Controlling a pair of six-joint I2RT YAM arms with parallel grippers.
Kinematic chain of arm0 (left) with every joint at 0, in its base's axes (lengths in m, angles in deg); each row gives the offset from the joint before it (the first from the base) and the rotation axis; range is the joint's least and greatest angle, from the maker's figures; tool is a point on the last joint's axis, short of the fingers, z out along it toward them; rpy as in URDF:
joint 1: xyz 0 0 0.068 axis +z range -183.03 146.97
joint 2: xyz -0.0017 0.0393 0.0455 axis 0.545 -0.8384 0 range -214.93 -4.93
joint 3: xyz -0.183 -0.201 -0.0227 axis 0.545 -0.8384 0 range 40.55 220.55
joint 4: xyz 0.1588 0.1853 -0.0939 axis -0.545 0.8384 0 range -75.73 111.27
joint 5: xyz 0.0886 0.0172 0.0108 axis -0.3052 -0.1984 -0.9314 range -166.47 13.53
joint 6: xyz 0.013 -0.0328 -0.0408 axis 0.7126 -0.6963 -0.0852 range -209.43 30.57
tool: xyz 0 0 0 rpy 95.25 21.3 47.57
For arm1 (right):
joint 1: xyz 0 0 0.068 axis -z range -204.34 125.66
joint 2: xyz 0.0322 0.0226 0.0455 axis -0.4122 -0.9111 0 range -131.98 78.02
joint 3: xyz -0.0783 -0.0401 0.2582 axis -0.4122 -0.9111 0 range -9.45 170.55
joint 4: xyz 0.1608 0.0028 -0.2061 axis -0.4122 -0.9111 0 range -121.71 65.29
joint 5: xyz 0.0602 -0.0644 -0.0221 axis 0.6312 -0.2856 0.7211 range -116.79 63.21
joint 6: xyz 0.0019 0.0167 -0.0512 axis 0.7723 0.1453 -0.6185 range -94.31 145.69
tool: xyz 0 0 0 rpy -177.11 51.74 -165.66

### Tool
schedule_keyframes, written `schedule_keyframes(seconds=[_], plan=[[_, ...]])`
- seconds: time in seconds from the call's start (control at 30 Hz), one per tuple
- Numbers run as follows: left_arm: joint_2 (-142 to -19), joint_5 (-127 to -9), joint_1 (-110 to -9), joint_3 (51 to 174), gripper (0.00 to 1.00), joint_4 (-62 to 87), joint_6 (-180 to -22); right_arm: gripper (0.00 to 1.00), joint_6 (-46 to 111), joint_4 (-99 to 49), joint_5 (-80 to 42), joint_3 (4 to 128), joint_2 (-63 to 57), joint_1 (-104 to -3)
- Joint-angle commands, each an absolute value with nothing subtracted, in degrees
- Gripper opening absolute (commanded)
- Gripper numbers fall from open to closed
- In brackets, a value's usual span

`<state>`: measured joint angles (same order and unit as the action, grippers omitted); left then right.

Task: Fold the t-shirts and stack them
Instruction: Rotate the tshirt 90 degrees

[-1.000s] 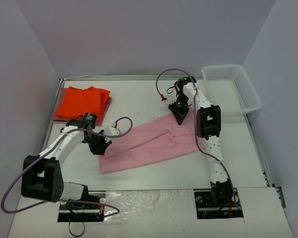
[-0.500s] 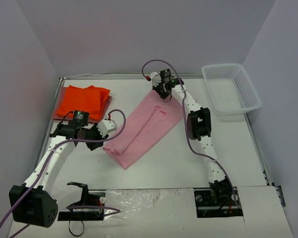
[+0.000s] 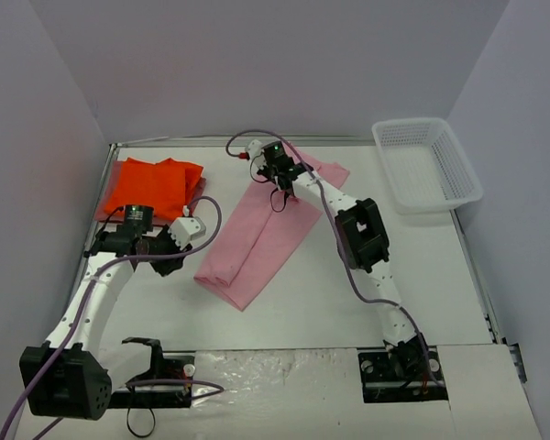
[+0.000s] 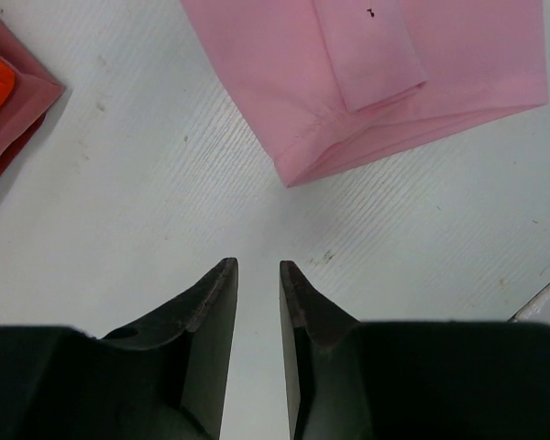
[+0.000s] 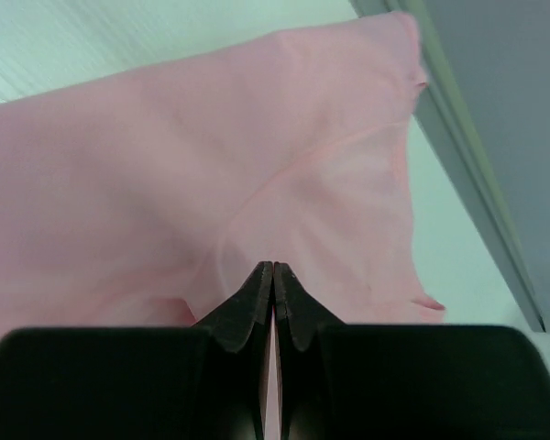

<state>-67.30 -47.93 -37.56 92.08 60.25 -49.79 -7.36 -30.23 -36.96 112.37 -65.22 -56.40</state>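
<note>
The left end effector (image 4: 257,267) hangs just above the bench (image 4: 119,211), its jaws a narrow gap apart with only bare surface between them. It holds nothing. Just ahead of its tips, slightly to the right, lies the near corner of the light pink t-shirt (image 4: 422,82), folded into a long band with a doubled hem and a sleeve flap on top. If this arm is to take that corner, it should probably open wider first. It should then come in low along the bench, so the lower finger slides under both layers rather than pushing the fold away.

Farther along the band, the right end effector (image 5: 272,268) is clamped together on a pinch of the same shirt. Cloth drapes ahead of its tips and to both sides, and the far end is lifted off the surface. The step in hand looks like bringing that end over to shorten the band. To do it well, keep the pinch firm, carry the cloth low and straight along the band's length, and let go only once the edges line up.

Well off to the left end effector's left sits the stack, an orange t-shirt (image 3: 151,186) on a dull red folded t-shirt (image 4: 27,96). The white basket (image 3: 466,186) is well off to the right end effector's right.
</note>
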Motion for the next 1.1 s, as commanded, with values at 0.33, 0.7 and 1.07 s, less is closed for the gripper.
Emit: schedule_keyframes(seconds=[0.33,0.7,1.07], plan=[[-63.3,-47.0,-36.5,92.4,0.27,58.7,-51.3,0.0,-1.4,-41.4,-23.7,92.8,-40.8,-68.2],[-60.0,-50.0,-34.4,91.8,0.27,56.1,-53.1,0.0,-1.1,-47.3,-18.1,95.4,-47.3,-75.6],[-60.5,-50.5,-34.1,91.5,0.28,55.4,-53.3,0.0,-1.6,-50.7,-15.5,88.2,-47.5,-78.4]])
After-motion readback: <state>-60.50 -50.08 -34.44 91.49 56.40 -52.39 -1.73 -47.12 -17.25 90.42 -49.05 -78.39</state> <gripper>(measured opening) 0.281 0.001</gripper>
